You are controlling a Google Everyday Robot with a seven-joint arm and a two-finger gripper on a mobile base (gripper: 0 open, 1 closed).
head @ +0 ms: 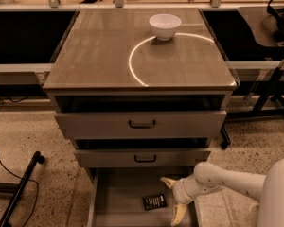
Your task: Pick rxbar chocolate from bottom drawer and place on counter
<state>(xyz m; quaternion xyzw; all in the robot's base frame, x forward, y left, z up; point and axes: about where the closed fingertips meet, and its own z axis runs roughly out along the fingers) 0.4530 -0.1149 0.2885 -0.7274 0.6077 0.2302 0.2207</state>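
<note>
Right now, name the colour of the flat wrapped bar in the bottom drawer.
Flat wrapped bar: dark brown-black, pale lettering; camera view. Gripper open beside it.

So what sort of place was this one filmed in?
Probably a lab or workshop: a freestanding drawer cabinet on speckled floor, with workbenches behind. The tool hangs open over the bottom drawer, beside the rxbar chocolate.

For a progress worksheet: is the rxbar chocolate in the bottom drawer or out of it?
In. The rxbar chocolate lies flat on the floor of the bottom drawer; the open gripper is beside it.
</note>
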